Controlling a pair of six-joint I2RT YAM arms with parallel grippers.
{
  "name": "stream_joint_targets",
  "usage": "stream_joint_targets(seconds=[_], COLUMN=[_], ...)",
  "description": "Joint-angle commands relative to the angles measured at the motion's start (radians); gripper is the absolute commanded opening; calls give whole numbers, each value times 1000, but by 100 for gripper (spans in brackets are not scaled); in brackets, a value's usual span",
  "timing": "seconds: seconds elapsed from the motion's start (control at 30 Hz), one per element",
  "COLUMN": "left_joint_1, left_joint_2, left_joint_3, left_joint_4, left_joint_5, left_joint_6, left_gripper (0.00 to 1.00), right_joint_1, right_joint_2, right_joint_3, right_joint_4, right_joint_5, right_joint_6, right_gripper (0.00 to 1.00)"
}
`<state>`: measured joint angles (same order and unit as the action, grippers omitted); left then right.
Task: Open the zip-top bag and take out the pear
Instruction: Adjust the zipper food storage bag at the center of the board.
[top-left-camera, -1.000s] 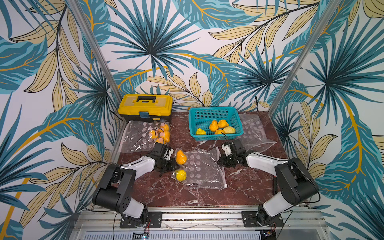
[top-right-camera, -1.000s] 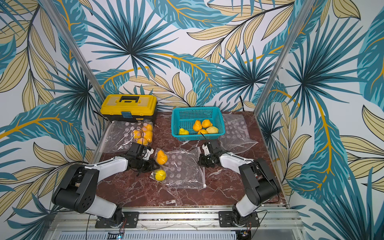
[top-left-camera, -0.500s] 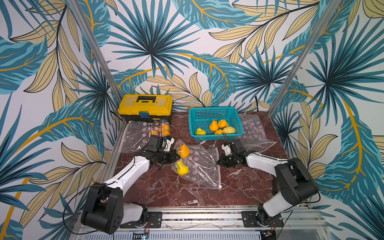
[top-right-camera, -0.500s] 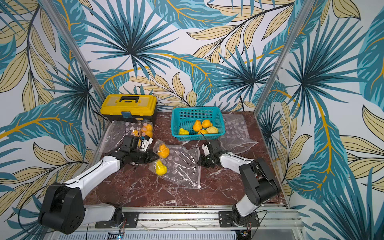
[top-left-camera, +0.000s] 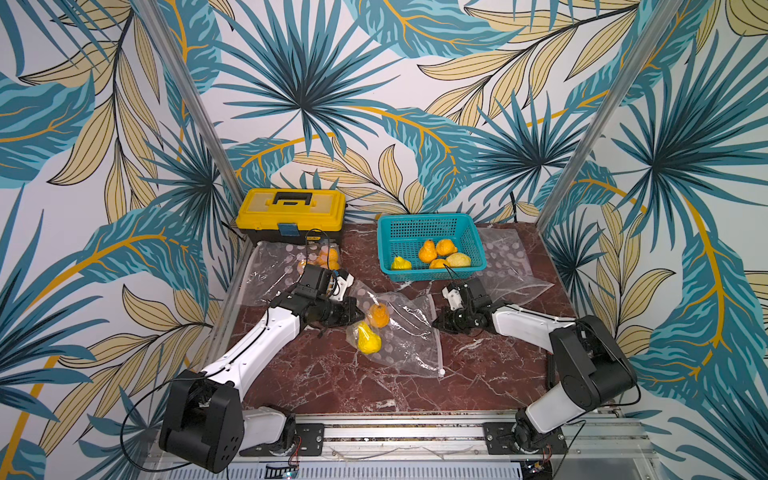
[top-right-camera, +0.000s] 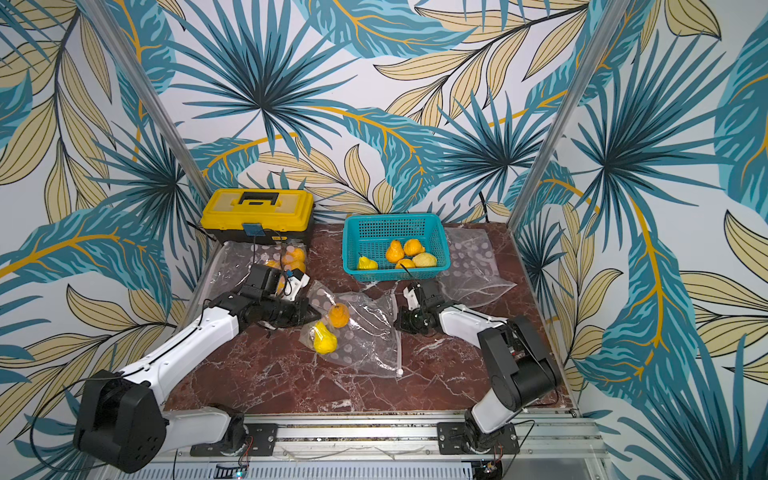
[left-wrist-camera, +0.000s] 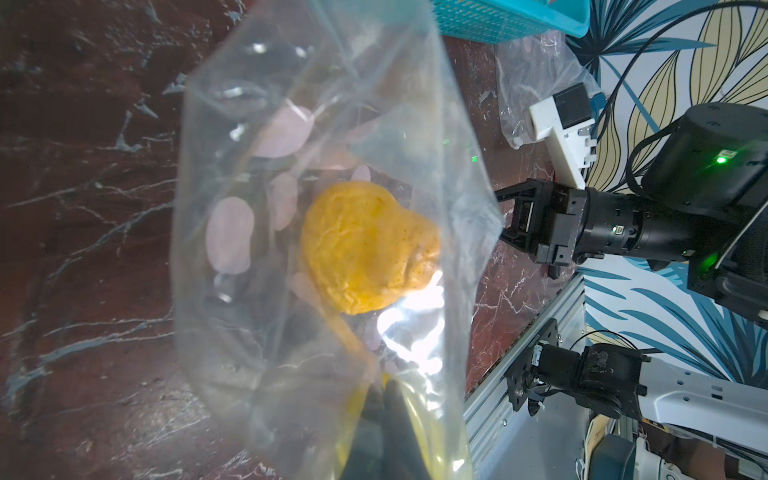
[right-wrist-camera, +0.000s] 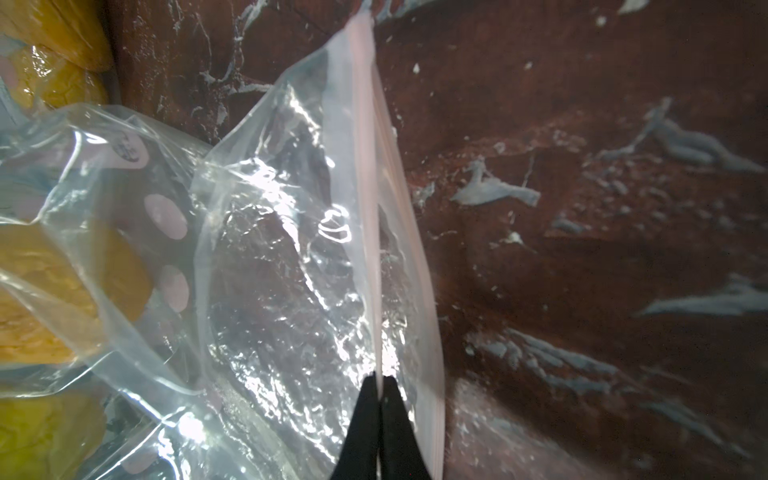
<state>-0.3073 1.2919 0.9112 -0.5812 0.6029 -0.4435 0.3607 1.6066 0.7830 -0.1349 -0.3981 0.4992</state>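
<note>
Mid-frame, the left tool (top-left-camera: 353, 319) has just clamped and lifted the zip-top bag (top-left-camera: 405, 332). The right tool (top-left-camera: 437, 325) stays pinched on its zip edge (right-wrist-camera: 374, 208), so the yellow pear (top-left-camera: 369, 340) likely tips mouthward.

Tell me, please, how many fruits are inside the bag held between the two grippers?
2. An orange fruit lies by the left gripper; a yellow fruit sits just nearer the robot's base. The clear bag seems to hide none.
</note>
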Motion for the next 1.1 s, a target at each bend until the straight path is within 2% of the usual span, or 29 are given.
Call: stream_joint_targets(seconds=[0.0, 0.17, 0.2, 0.43, 0.47, 0.5, 0.57, 0.67, 0.8, 0.93, 1.07], left_joint_1=[-11, -9, -9, -7, -6, -6, -7, -6, 8, 26, 28], left_joint_2=[-23, -30, -26, 4, 12, 23, 35, 33, 1, -52, -75], left_joint_3=[83, 133, 132, 88, 84, 81, 68, 29, -34, -112, -157], left_joint_4=[5, -85, -100, -135, -134, -134, -124, -101, -83, -83, -83], left_joint_5=[62, -80, -104, -203, -199, -190, -171, -166, -172, -223, -228], left_joint_6=[-5, 47, 53, 81, 83, 83, 85, 68, 39, 4, -14], left_gripper=[0, 0, 3, 6, 10, 18, 22, 39, 54, 62, 63], right_joint_1=[-1, 0, -1, -1, -1, 0, 0, -1, 0, 0, 0], right_joint_2=[17, 24, 23, 9, 7, 7, 7, 9, 12, 14, 16], right_joint_3=[-10, -18, -21, -24, -24, -24, -24, -23, -25, -22, -20], right_joint_4=[14, 33, 34, 8, 7, 8, 9, 11, 12, 6, 2], right_joint_5=[-11, -10, -9, 8, 8, 8, 7, 7, 4, 2, 1], right_joint_6=[5, 16, 17, 5, 6, 7, 7, 9, 12, 7, 3], right_gripper=[6, 6, 6, 5, 5, 5, 4, 4, 4, 4, 4])
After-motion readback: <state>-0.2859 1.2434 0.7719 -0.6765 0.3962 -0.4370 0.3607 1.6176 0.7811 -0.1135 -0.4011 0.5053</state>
